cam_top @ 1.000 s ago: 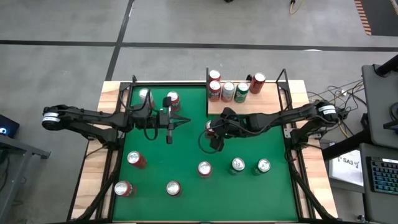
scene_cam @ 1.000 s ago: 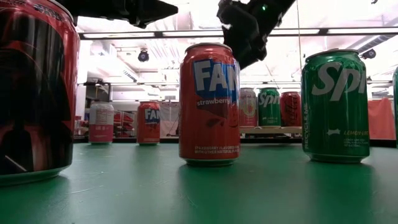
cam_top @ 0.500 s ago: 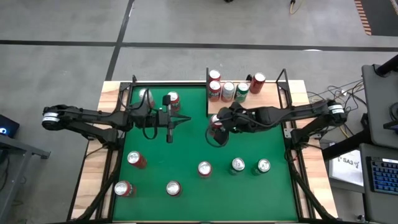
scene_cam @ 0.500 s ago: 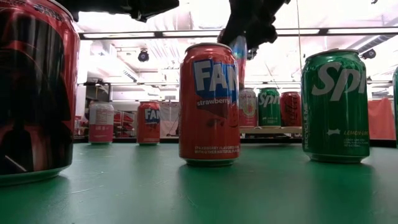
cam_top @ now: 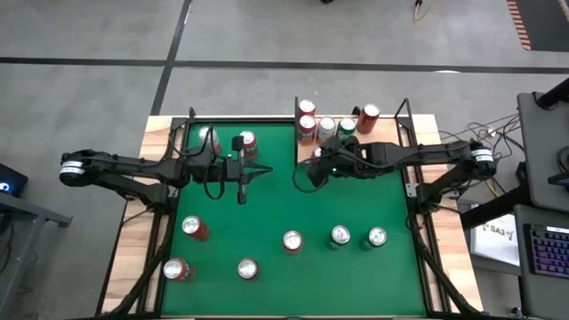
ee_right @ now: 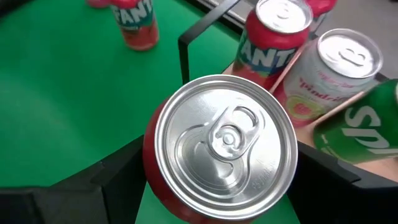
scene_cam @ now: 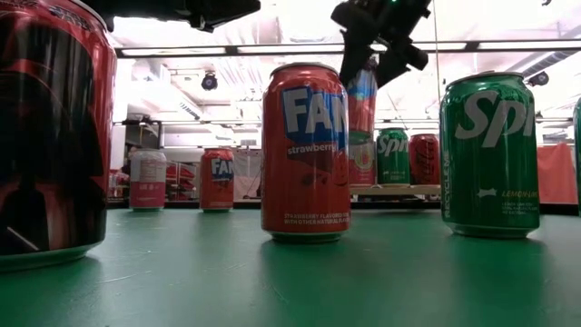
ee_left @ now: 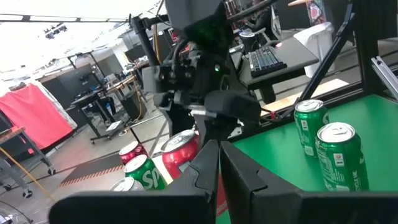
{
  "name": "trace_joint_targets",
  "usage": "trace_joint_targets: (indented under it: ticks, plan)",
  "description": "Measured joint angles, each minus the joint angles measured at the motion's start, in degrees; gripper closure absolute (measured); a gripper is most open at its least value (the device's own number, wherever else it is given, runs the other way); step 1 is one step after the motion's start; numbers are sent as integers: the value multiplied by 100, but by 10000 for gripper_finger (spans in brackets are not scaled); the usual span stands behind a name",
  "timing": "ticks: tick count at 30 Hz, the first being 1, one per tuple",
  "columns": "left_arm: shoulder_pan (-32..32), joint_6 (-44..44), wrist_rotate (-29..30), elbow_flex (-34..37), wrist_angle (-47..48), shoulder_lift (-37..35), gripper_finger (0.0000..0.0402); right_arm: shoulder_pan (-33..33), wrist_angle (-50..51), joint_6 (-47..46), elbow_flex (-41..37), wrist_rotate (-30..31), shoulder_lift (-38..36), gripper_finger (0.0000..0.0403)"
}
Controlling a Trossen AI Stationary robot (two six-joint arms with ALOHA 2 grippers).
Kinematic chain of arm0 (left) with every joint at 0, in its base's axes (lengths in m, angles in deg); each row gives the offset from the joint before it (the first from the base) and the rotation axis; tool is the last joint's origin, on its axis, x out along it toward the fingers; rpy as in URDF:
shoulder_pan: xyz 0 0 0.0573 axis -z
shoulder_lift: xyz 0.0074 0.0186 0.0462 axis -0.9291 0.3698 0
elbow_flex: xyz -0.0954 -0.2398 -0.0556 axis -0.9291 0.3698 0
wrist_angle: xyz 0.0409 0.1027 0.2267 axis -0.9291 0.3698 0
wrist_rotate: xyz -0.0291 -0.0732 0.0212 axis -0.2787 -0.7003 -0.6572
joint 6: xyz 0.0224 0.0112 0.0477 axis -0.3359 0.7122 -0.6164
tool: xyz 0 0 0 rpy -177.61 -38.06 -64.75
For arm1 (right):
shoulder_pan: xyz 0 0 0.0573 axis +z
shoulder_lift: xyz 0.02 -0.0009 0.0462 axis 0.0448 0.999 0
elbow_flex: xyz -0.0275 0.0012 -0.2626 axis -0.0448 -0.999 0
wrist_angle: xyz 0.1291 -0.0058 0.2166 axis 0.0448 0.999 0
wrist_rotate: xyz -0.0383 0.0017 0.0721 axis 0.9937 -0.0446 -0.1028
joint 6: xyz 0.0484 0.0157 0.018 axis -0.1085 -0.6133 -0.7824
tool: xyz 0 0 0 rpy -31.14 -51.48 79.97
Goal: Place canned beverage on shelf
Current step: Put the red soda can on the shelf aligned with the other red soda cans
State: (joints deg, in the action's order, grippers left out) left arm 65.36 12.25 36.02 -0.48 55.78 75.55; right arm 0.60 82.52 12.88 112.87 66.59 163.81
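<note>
A red canned beverage (ee_right: 225, 140) with a silver top sits between the fingers of my right gripper (ee_right: 224, 186), which is shut on it. In the high view this gripper (cam_top: 314, 167) hovers just in front of the near left corner of the shelf (cam_top: 384, 130), a pale wooden board edged by black rods. Several cans stand upright on the shelf's board, among them a red one (cam_top: 307, 130) and a green one (cam_top: 345, 130). My left gripper (cam_top: 260, 170) is shut with nothing in it and points level over the table's middle left. My right gripper pinches the can's side wall (ee_right: 152, 168) between its two fingers (ee_right: 115, 177), one on each opposite side just below the top rim. The fingers slant down from the table's right. The can (scene_cam: 361, 102) hangs tilted below them, lifted clear of the green table.
Several cans stand on the green table: two at the far left (cam_top: 247, 142), three at the near left (cam_top: 193, 227) and three near the front middle (cam_top: 340, 236). The shelf's black corner rod (ee_right: 199, 28) stands close beside the held can.
My right gripper has risen and gone toward the table's far edge and the shelf, rolling its wrist. The red can has come up with it from the table, is now clear of the green surface and has tipped to a tilt.
</note>
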Motion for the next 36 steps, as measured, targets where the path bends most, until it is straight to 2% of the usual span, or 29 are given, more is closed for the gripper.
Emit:
trace_joint_targets:
  ticks: [9, 27, 36]
  plan:
    - [0, -183, 0, 0, 92, 0, 402, -352, -2, 84, -2, -12, 135, 102]
    - [0, -300, 0, 0, 153, -51, 402, -407, -400, 1611, -9, -51, 392, 101]
    - [0, -300, 0, 0, 153, -52, 402, -407, -592, 1855, -53, -53, 392, 101]
